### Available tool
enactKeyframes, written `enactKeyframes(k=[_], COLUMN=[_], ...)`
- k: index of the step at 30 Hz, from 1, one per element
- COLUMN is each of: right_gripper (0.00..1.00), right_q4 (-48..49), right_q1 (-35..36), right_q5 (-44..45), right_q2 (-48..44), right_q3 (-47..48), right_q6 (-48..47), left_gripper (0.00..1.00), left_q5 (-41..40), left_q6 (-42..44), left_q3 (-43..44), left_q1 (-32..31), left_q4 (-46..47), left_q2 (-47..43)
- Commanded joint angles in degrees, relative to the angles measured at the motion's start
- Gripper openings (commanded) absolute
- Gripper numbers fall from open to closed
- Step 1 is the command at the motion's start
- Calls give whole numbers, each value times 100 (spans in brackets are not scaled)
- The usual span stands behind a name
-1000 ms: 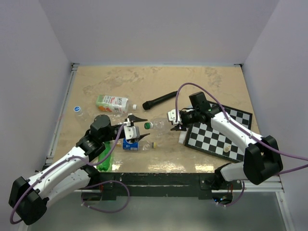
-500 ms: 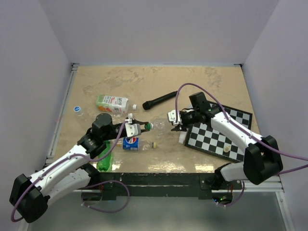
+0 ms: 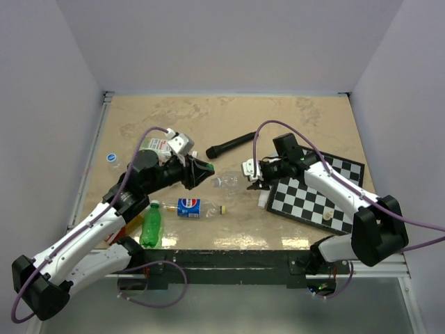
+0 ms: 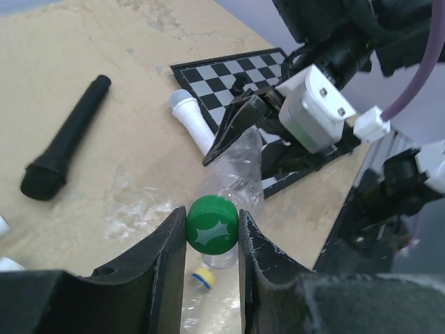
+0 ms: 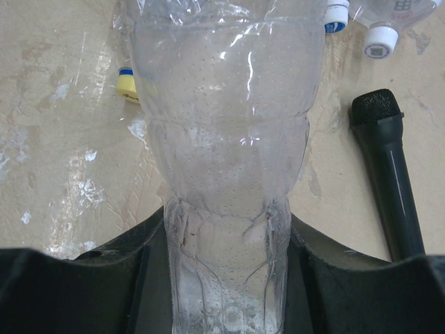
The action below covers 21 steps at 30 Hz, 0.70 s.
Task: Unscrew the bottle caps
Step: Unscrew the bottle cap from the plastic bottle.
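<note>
step: green cap (image 4: pixel 212 232) already off the clear crinkled bottle (image 3: pixel 227 181), judging by the grip
left gripper (image 3: pixel 202 172): pressed together on the green cap, one finger on each side, cap face toward its wrist camera
right gripper (image 3: pixel 251 179): pinching the bottle's base end; thin walls squeezed in between its fingers
bottle location: centre of the top view, between the two grippers, tilted, neck end up and toward frame left; looks held clear of the tabletop (image 3: pixel 278 118)
cap status: off the neck, held in the left gripper
risk: soft body may wring or slip in the right gripper's grip
queue: Pepsi bottle (image 3: pixel 189 207) and bright green bottle (image 3: pixel 151 226) lie lower left of centre, untouched
</note>
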Motion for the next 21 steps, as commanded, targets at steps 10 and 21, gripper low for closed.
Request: enactKeyframes(k=[10, 21], right_gripper=[0, 0], right_q4=[74, 83], right_q1=[24, 24], right_q5=[-111, -102], right_q2=[28, 36], right_q3=[137, 128], right_q6=[25, 33], left_gripper=[0, 0], left_q5=[-886, -1133], left_q6=[-2350, -2227], left_q3=[241, 241], left_q1=[14, 23], left_q4=[-809, -932], left_q2=[-67, -111])
